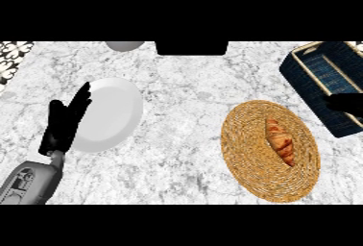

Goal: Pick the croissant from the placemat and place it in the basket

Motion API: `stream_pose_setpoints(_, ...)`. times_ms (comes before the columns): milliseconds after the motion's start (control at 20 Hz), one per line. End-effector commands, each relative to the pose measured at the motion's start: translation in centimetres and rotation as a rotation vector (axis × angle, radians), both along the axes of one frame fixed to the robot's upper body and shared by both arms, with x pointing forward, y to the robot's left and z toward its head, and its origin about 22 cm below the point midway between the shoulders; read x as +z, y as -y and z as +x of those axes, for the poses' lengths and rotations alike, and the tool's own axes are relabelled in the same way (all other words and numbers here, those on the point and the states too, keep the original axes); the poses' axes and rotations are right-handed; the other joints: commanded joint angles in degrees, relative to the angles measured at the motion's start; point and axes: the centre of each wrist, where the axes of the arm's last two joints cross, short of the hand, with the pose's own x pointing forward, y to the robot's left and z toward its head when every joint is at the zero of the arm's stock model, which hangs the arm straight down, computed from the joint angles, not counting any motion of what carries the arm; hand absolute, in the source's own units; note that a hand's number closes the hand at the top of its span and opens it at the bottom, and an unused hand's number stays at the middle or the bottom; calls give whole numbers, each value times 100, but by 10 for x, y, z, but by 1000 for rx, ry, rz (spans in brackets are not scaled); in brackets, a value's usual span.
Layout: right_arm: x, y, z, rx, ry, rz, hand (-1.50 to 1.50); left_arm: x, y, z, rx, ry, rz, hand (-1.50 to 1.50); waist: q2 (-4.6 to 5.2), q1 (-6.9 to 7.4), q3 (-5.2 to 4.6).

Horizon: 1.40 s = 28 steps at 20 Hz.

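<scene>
On the woven placemat (270, 150) at my right the croissant (280, 141) lies untouched, lengthwise, slightly right of centre; the dark blue basket (312, 82) sits just beyond the mat's far right edge, tilted in view. Risk as I judge it: a dark shape (349, 104) overlaps the basket's near wall; if it is my right hand I cannot tell its state, and a blind descent could knock the basket or drag the mat. My left hand (65, 122) rests released, fingers straight, at the white plate's (113, 113) left rim, well apart from the croissant, across the counter (184, 96).
</scene>
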Motion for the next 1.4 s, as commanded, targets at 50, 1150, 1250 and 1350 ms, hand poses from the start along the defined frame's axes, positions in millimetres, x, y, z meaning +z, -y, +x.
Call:
stream_pose_setpoints(50,-23,4,9,-6,15,32,-150,-6,4,0,-1,5,-10,0,3,13,0)
stream_pose_setpoints(1150,-126,-45,46,5,-14,14,-150,4,-4,-4,-3,-10,-11,0,2,36,0)
stream_pose_setpoints(1250,-125,-34,30,11,-12,44,-150,21,-7,-2,-19,9,-4,0,-7,3,0)
stream_pose_setpoints(1350,-114,-45,57,2,-31,18,-150,-14,24,-10,-10,0,0,0,5,34,0)
